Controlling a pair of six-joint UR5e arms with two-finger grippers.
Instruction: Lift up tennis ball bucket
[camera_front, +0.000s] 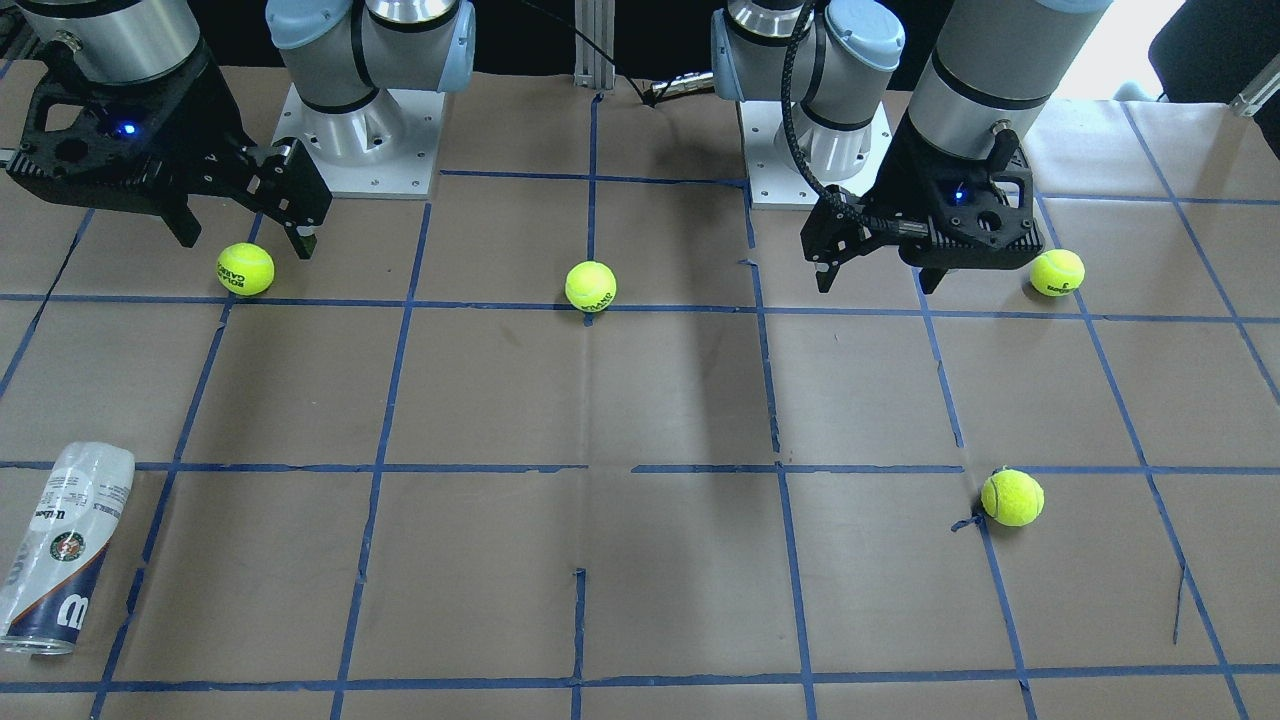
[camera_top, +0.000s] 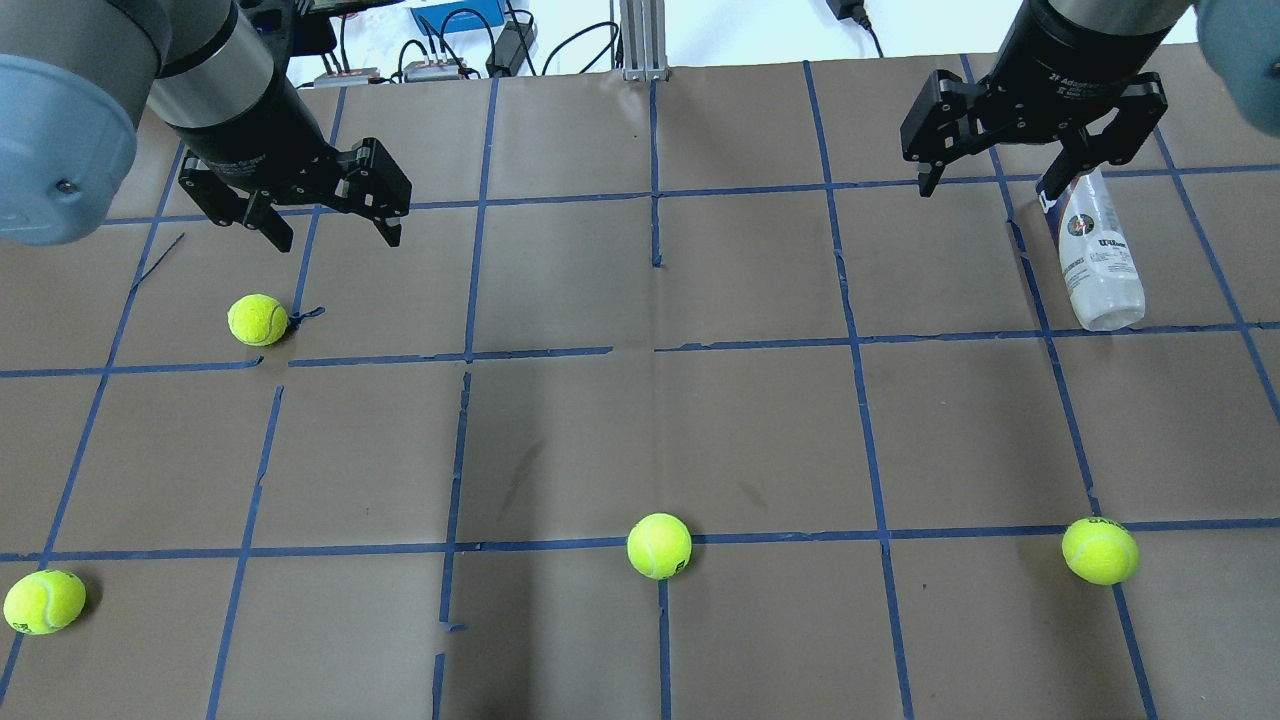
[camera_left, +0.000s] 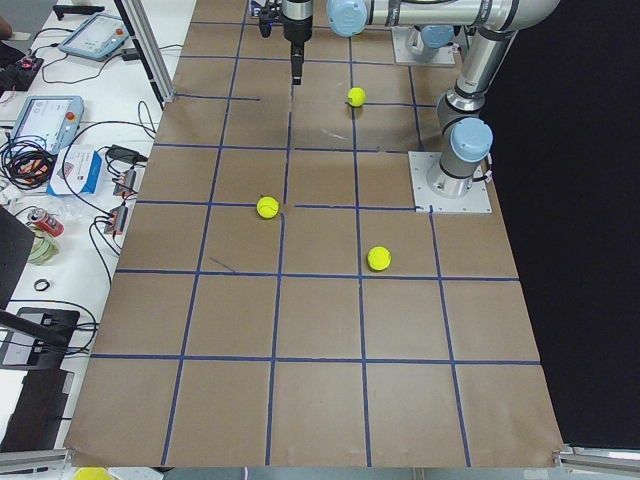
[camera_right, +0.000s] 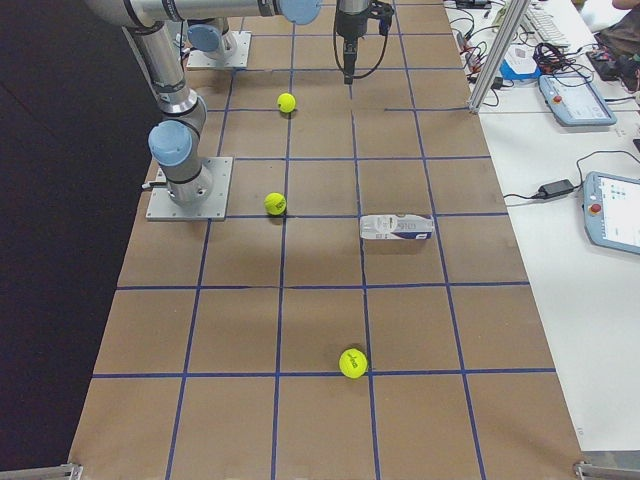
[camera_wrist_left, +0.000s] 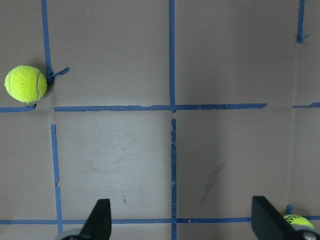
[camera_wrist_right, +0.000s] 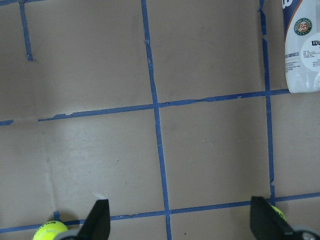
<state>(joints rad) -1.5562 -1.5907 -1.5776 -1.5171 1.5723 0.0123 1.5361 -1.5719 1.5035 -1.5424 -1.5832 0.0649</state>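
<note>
The tennis ball bucket (camera_front: 62, 560) is a clear tube with a white and navy Wilson label. It lies on its side on the brown table, far from the robot on its right side. It also shows in the overhead view (camera_top: 1097, 255), in the exterior right view (camera_right: 397, 227) and at the top right of the right wrist view (camera_wrist_right: 302, 45). My right gripper (camera_front: 245, 238) (camera_top: 988, 188) (camera_wrist_right: 180, 222) is open and empty, high above the table and apart from the bucket. My left gripper (camera_front: 878, 282) (camera_top: 336, 238) (camera_wrist_left: 182, 222) is open and empty, hovering over the left side.
Several yellow-green tennis balls lie loose: one beneath my left gripper's area (camera_top: 257, 320), one mid-table near the robot (camera_top: 659, 546), one near right (camera_top: 1100, 550), one near left (camera_top: 44, 602). Blue tape lines grid the table. The arm bases (camera_front: 350, 140) stand at the robot's edge.
</note>
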